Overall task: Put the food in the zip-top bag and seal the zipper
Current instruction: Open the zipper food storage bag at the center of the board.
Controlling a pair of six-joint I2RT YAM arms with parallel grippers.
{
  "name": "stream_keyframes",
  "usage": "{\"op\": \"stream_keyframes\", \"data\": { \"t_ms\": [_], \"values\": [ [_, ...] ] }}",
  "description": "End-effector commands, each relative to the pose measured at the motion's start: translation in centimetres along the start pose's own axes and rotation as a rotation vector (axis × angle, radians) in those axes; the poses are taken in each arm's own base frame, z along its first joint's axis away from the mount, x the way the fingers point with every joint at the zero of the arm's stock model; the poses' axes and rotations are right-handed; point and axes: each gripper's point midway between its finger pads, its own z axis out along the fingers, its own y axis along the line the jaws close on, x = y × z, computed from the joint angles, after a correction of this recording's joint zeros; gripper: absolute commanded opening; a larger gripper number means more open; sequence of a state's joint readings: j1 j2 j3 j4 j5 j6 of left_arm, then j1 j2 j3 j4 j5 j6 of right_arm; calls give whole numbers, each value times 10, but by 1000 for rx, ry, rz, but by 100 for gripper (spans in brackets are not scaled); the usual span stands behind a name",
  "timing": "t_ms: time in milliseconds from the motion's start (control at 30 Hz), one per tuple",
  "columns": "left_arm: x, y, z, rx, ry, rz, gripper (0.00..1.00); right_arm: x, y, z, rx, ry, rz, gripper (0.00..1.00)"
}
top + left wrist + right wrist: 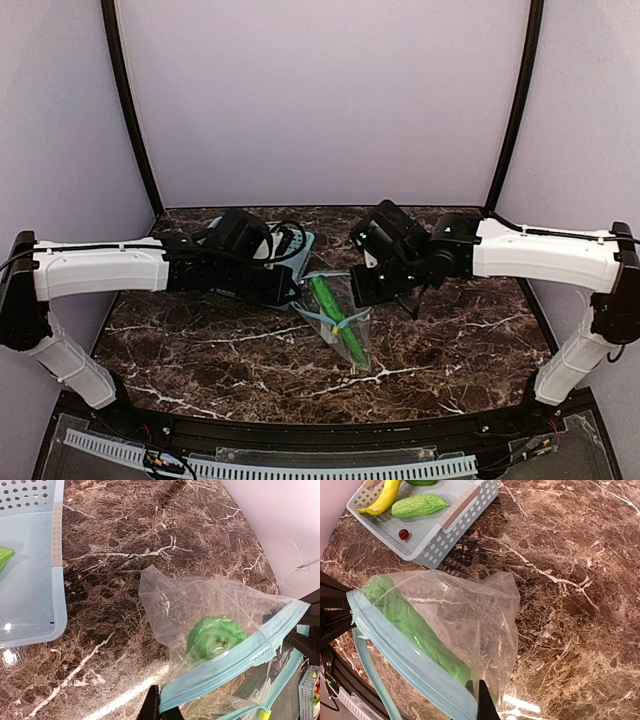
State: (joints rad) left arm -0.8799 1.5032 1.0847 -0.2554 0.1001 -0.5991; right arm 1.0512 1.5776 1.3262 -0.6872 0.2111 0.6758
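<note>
Between both pincers, a clear crinkly zip-top bag [470, 602] is spread. The left pincer [157, 707] and right pincer [479, 702] each pinch its light-blue zipper strip [225, 664], apparently keeping the mouth taut for sealing around a long green plastic cucumber [410, 622]. Beyond them, a yellow plastic banana [382, 497] lies in a pale-blue slotted plastic basket [445, 535].

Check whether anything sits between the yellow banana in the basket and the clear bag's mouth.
A light-green wrinkled vegetable, a small dark-red ball and the light-blue slotted plastic basket's wall lie between the yellow plastic banana and the clear crinkly zip-top bag. A long green cucumber-like piece already lies inside at the mouth.
</note>
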Motion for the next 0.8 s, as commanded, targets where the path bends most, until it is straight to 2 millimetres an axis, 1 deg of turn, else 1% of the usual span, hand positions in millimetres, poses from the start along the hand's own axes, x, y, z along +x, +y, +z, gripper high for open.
{"op": "stream_keyframes", "data": {
  "t_ms": [0, 33, 67, 100, 133, 167, 200, 233, 267, 300, 333, 400, 433, 467, 500, 533, 567, 600, 633, 667, 700, 733, 767],
  "values": [
    [3, 5, -14, -29, -4, 4, 4, -16, -3, -18, 32, -58, 13, 0],
    [2, 1, -15, -7, -7, 17, 9, -17, -2, -18, 32, -57, 11, 0],
    [-1, -9, -15, 44, -13, 30, 17, -17, -2, -17, 33, -56, 10, 0],
    [-4, -20, -17, 94, -18, 51, 23, -18, -2, -17, 35, -56, 8, 0],
    [-5, -25, -18, 117, -19, 61, 36, -18, -2, -17, 37, -56, 8, 0],
    [-8, -33, -21, 153, -23, 85, 43, -19, -2, -16, 41, -56, 8, 0],
    [-10, -37, -24, 172, -25, 100, 56, -20, -2, -17, 43, -59, 8, 0],
    [-13, -45, -29, 206, -25, 132, 62, -20, -2, -18, 46, -59, 8, 0],
    [-14, -50, -34, 226, -27, 151, 71, -22, -2, -18, 48, -62, 10, 0],
    [-16, -57, -40, 261, -23, 189, 75, -23, -2, -18, 47, -65, 11, 0],
    [-18, -61, -46, 281, -27, 208, 80, -24, -2, -18, 47, -65, 11, 0],
    [-23, -65, -60, 325, -26, 258, 86, -26, -2, -19, 46, -69, 10, 0],
    [-27, -63, -69, 344, -27, 283, 87, -27, -2, -19, 45, -68, 9, 0],
    [-31, -60, -73, 346, -28, 291, 89, -27, -2, -18, 45, -67, 8, 0],
    [-38, -50, -80, 338, -31, 306, 89, -28, -2, -18, 45, -67, 7, 0],
    [-42, -45, -82, 328, -35, 316, 90, -28, -2, -18, 45, -65, 6, 0],
    [-49, -31, -85, 300, -35, 335, 91, -28, -2, -17, 44, -63, 6, 0],
    [-56, -26, -87, 286, -44, 345, 91, -28, -2, -15, 45, -61, 5, 0],
    [-60, -8, -84, 252, -32, 347, 91, -28, -2, -14, 43, -58, 6, 0],
    [-71, 7, -85, 224, -45, 334, 91, -29, -1, -14, 42, -57, 5, 0],
    [-70, 19, -77, 208, -18, 339, 91, -29, -1, -13, 41, -55, 6, 0],
    [-80, 33, -77, 183, -27, 325, 91, -29, 0, -12, 40, -53, 5, 0],
    [-79, 46, -67, 166, 1, 330, 90, -30, 1, -13, 37, -54, 6, 0]
  ]
}}
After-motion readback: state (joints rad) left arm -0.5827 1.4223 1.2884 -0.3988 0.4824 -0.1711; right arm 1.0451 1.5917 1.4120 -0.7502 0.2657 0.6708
